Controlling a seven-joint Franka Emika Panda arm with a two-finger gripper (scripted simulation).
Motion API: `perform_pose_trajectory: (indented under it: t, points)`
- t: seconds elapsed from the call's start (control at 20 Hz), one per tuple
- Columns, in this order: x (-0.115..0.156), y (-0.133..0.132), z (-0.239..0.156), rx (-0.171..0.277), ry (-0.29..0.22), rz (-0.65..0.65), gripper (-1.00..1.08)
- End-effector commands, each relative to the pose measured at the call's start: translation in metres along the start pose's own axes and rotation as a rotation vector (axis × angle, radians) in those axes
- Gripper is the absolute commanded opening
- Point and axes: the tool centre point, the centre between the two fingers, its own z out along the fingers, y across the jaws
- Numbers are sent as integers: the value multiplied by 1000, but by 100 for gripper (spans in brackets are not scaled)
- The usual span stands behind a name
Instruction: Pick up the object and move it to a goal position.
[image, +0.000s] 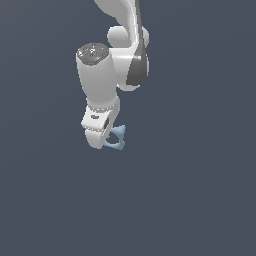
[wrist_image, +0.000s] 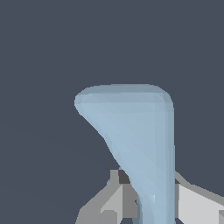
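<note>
Only one pale blue object (wrist_image: 135, 135) shows, clamped between the single pincer's (image: 106, 142) two fingers (wrist_image: 197, 203).

White arm hangs down from above, wrist near-vertical; pincer (image: 106, 142) fingers (wrist_image: 199, 205) closed around held piece.

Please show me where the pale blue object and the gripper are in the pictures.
pale blue object (image: 119, 138), exterior view, on its frame beside the hole.
pale blue object (wrist_image: 135, 131), wrist view, on its broad flat face.
gripper (image: 102, 142), exterior view, at its lower tip.
</note>
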Motion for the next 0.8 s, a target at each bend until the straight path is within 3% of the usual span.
perform_pose_trajectory:
  t: [0.0,0.75]
  points:
    - [-8,-5,-29,-1,0,0,-100]
    - [-55,-29,-202,-1,2,-1,-100]
